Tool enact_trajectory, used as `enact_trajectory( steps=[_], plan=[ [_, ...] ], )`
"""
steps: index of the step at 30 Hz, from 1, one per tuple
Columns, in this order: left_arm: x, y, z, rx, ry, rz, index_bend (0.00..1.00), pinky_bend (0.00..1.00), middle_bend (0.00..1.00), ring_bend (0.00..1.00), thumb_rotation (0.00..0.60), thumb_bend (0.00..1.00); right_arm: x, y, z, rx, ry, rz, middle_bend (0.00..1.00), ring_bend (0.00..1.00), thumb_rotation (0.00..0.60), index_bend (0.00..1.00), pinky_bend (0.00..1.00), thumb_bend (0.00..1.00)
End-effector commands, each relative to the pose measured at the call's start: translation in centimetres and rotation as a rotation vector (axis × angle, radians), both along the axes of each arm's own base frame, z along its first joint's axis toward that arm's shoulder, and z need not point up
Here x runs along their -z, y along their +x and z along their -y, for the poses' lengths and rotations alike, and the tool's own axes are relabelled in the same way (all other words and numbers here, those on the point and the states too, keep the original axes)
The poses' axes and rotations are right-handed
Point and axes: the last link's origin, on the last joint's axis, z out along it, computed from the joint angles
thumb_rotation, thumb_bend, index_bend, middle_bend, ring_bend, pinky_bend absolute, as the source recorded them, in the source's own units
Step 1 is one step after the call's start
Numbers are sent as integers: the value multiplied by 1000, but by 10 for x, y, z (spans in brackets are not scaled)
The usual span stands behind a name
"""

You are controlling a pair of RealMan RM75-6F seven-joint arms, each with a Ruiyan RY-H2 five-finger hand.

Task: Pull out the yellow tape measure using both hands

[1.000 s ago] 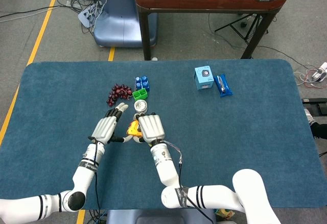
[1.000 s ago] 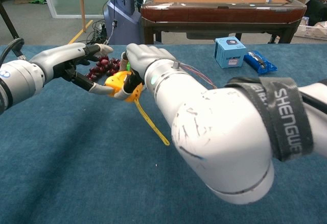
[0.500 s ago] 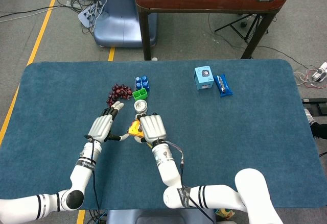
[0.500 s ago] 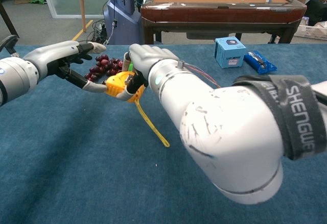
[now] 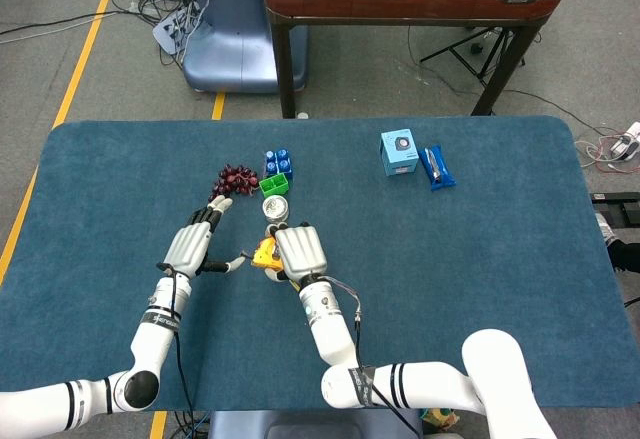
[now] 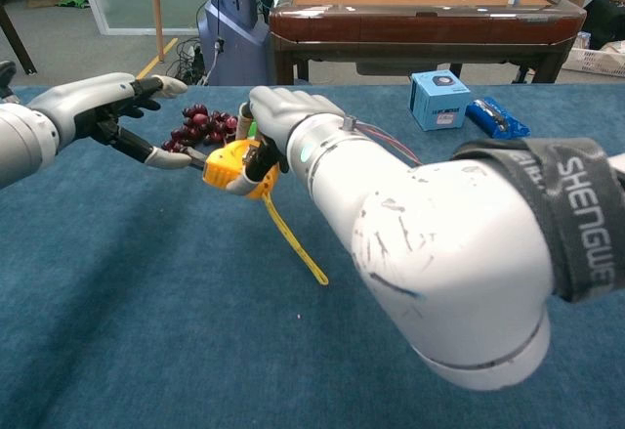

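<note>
Head view: the yellow tape measure (image 5: 263,254) sits a little left of the frame's centre, over the blue desk (image 5: 480,259). The right robot hand (image 5: 298,252) covers most of it from the right, fingers closed around its case. The left robot hand (image 5: 191,244) lies to the left of it, long fingers stretched toward the upper right, its thumb reaching across toward the tape measure's left edge; whether it pinches the tape tip there I cannot tell from this view. Just above the hands are a bunch of dark red grapes (image 5: 234,179), blue and green building bricks (image 5: 276,171) and a small round silver tin (image 5: 275,208). Toward the upper right of the desk stand a light blue box (image 5: 399,151) and, touching its right side, a dark blue snack packet (image 5: 436,167). No print on them can be read.

Chest view: the right robot hand (image 6: 269,121) grips the yellow tape measure (image 6: 230,167) in the upper left of the frame, held clear of the desk (image 6: 146,331). A yellow strap (image 6: 293,243) hangs from the case down to the desk surface. The left robot hand (image 6: 103,107) comes in from the left edge; its thumb tip is just short of the tape measure's left face, apparently nipping a dark tab there, with the other fingers spread. A black band on the right arm reads "SHENGWE", cut off by the curve of the arm. The grapes (image 6: 195,126) lie behind the hands.
</note>
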Motion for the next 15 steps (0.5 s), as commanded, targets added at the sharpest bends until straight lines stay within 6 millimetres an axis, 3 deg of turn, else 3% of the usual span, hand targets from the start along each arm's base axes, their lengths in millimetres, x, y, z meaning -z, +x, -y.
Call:
enact_trajectory(
  steps=[1, 8, 15],
  plan=[
    [-2, -2, -1, -11, 4, 7, 0, 0, 0, 0, 600, 199, 0, 0, 0, 1, 1, -1, 663, 584, 600, 657, 299, 667],
    [-8, -8, -1, -22, 14, 17, 19, 0, 0, 0, 600, 212, 1, -2, 0, 4, 3, -9, 664, 585, 600, 658, 299, 667],
    [-9, -10, -1, -28, 18, 32, 233, 0, 0, 0, 600, 280, 1, -4, 2, 9, 4, -14, 664, 587, 600, 658, 299, 667]
  ],
)
